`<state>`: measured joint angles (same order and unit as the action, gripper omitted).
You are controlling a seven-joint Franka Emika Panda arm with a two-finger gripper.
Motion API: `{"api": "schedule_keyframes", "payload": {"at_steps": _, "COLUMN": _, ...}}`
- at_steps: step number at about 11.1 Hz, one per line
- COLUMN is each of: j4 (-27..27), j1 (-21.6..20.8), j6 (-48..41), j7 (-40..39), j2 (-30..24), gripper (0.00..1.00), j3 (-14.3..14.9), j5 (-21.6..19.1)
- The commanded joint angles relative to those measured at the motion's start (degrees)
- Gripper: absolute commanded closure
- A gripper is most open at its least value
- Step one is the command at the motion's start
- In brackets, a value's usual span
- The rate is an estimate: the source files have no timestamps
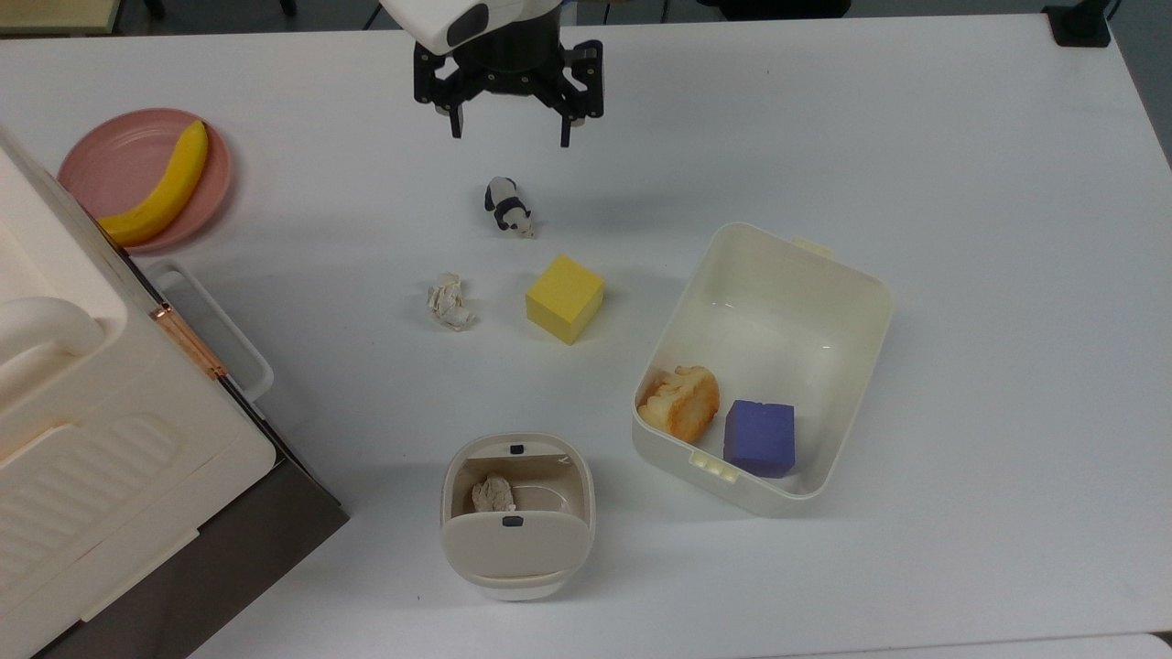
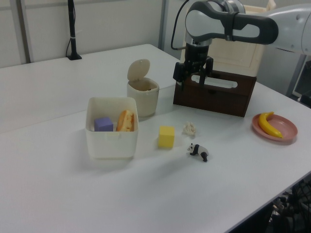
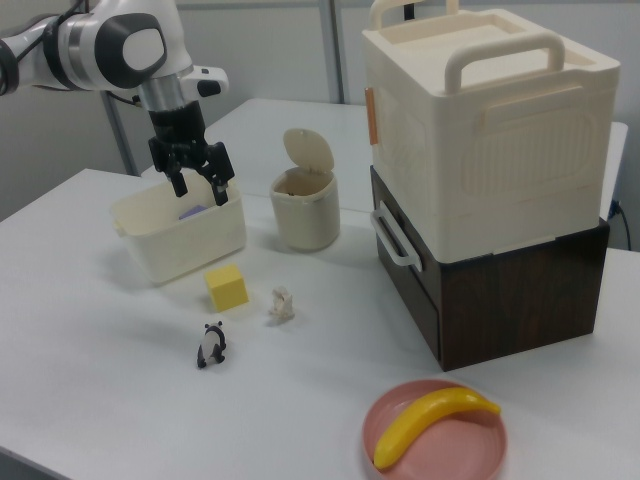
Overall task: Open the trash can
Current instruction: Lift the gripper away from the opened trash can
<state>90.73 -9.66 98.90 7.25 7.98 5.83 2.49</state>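
Observation:
The trash can (image 1: 517,476) is a small cream bin at the top view's lower middle. Its beige lid (image 1: 513,544) is flipped up and stands open, and the black button (image 1: 516,449) shows on the rim. A crumpled scrap (image 1: 494,494) lies inside. The lid also stands raised on the trash can (image 2: 142,98) in the left view and on the trash can (image 3: 305,212) in the right view. My gripper (image 1: 510,130) hangs open and empty at the top view's upper edge, far from the bin. It also appears as the gripper (image 2: 192,81) and gripper (image 3: 202,188).
A toy panda (image 1: 508,207), a yellow cube (image 1: 564,298) and a paper ball (image 1: 449,302) lie between gripper and bin. A lidless cream tub (image 1: 824,275) holds bread and a purple cube. A pink plate (image 1: 110,160) carries a banana. A large white box (image 1: 82,439) fills the top view's left.

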Motion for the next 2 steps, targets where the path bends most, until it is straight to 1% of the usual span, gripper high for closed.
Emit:
{"api": "schedule_keyframes", "payload": {"at_steps": 1, "j4": 1.38, "j1": -0.01, "j6": -1.43, "j7": -1.01, "j2": -0.60, "gripper": 0.00, "j3": 0.41, "j5": -1.79}}
{"api": "schedule_keyframes", "payload": {"at_steps": 2, "j4": 1.38, "j1": -0.01, "j6": -1.43, "j7": -1.01, "j2": -0.59, "gripper": 0.00, "j3": 0.41, "j5": -2.31}}
